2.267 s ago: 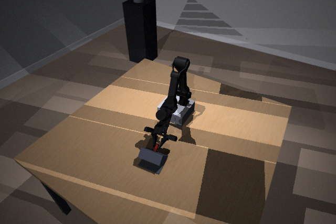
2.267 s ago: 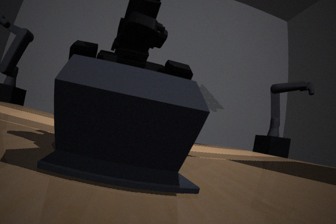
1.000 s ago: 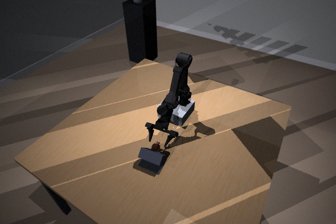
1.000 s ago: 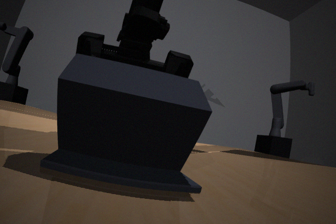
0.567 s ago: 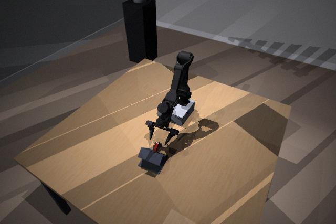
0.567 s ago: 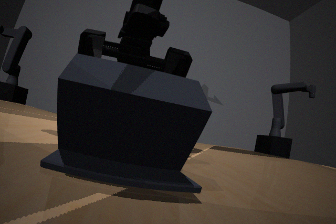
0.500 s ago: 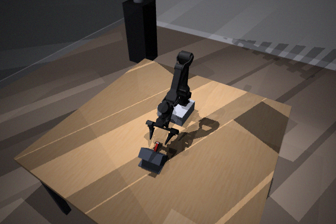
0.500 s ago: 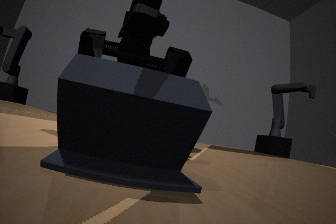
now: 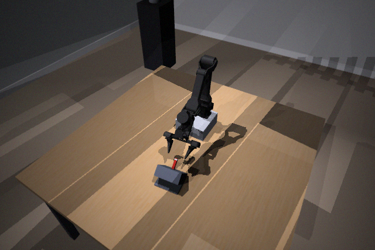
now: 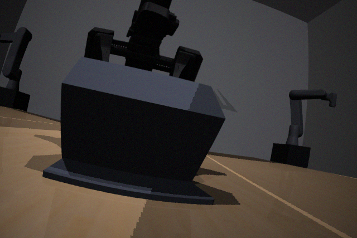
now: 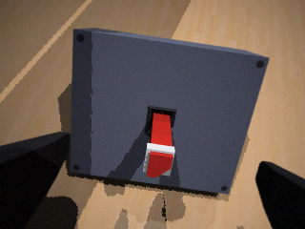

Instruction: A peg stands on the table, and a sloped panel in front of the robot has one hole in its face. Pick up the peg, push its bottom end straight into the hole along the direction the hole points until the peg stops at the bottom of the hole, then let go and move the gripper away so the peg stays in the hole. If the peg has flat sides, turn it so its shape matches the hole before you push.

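One red peg (image 9: pixel 174 164) (image 11: pixel 161 130), white-banded, seated in the hole (image 11: pixel 149 125) of the sloped panel (image 9: pixel 168 174) (image 10: pixel 126 131) (image 11: pixel 119 76) (depth unconfirmed), with one pincer (image 9: pixel 177 155) (image 11: pixel 163 156), fingers wide apart and holding nothing, best withdrawn straight back along the peg's line, both fingertips clearing its sides evenly.
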